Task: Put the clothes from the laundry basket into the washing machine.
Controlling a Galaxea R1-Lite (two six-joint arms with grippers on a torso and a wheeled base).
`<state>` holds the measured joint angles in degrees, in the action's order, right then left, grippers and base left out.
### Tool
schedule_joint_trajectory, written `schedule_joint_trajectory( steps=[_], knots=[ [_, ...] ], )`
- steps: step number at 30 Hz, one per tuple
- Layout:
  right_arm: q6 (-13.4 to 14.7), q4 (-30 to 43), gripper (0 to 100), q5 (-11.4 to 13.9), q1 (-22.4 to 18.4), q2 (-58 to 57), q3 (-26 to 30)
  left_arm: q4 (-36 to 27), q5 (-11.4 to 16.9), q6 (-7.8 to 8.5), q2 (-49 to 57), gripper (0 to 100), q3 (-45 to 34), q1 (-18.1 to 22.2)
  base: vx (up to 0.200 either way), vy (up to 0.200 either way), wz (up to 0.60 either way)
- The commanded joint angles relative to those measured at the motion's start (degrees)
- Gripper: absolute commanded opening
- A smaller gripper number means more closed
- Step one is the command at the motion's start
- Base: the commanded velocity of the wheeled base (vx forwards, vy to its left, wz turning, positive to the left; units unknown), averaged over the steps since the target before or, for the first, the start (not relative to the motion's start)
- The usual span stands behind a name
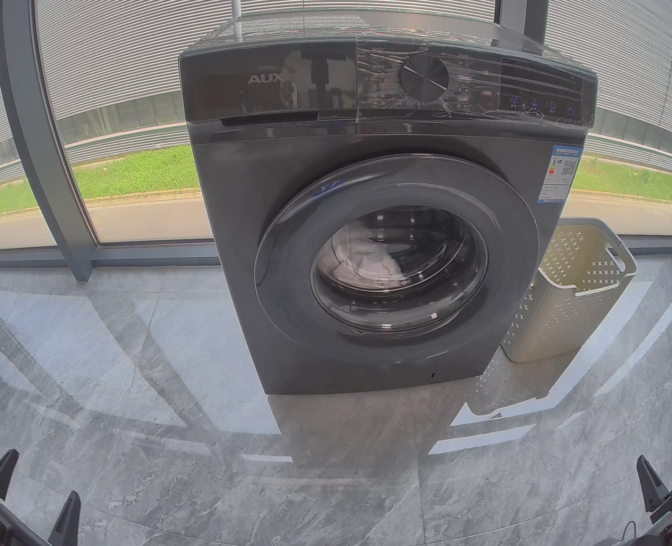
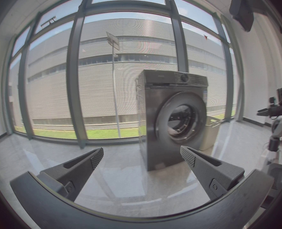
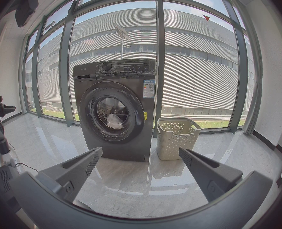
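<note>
Straight ahead, the dark grey washing machine [image 1: 381,214] stands on the pale marble floor [image 1: 123,388] with its back to a tall window [image 1: 123,77]. Its round door [image 1: 495,267] sits flush against the front. Through the glass, white clothes [image 1: 362,259] lie bunched against the robot's-left side of the steel drum. The laundry basket [image 1: 578,297], cream plastic with a perforated cross pattern and a handle slot at the rim, stands upright on the floor just beside the machine's right side. Both arms are held low and well back from the machine. The left gripper [image 2: 141,150] is level and pointed toward the machine's left front corner, its two dark fingers spread wide with nothing between them. The right gripper [image 3: 139,150] is likewise released, fingers splayed apart and grasping nothing, aimed at the floor between machine and basket. In the head view the basket's near-left corner is hidden behind the machine, and the picture's lower edge cuts off both grippers below the fingers. How many garments sit in the drum is hard to make out through the reflections.
</note>
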<state>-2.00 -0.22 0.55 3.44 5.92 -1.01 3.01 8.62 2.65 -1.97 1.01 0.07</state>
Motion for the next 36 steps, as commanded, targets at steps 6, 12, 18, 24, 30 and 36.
schedule_joint_trajectory(
  steps=[6, 12, 18, 24, 30, 36],
  knots=[
    [-1.9, -0.2, 100, 3.8, -8.2, -0.6, 1.0, 0.3, -1.9, -4.58, 2.0, 100, -1.0, 0.0, 0.000, 0.000, 0.00],
    [-0.3, 0.0, 100, 3.5, -2.6, -4.2, 1.0, -2.0, 5.3, -1.59, 2.0, 100, 0.0, 0.0, 0.000, 0.000, 0.00],
    [3.1, 0.2, 100, -1.1, -3.3, -5.9, 0.8, -0.8, 1.7, -2.47, 2.0, 100, -0.6, 0.0, 0.000, 0.000, 0.00],
    [2.0, 0.1, 100, -0.6, -3.3, -5.9, 0.8, -1.8, -1.3, -2.91, 2.0, 100, -0.1, 0.0, 0.000, 0.000, 0.00],
    [1.5, 0.0, 100, 1.2, -3.3, -5.9, 1.0, -2.4, 9.3, 1.22, 1.9, 100, 0.2, 0.0, 0.000, 0.000, 0.00],
    [1.6, 0.1, 100, 1.4, -3.3, -5.9, 1.0, -3.2, -6.6, 1.66, 2.0, 100, 0.0, 0.1, 0.000, 0.000, 0.00]
  ],
)
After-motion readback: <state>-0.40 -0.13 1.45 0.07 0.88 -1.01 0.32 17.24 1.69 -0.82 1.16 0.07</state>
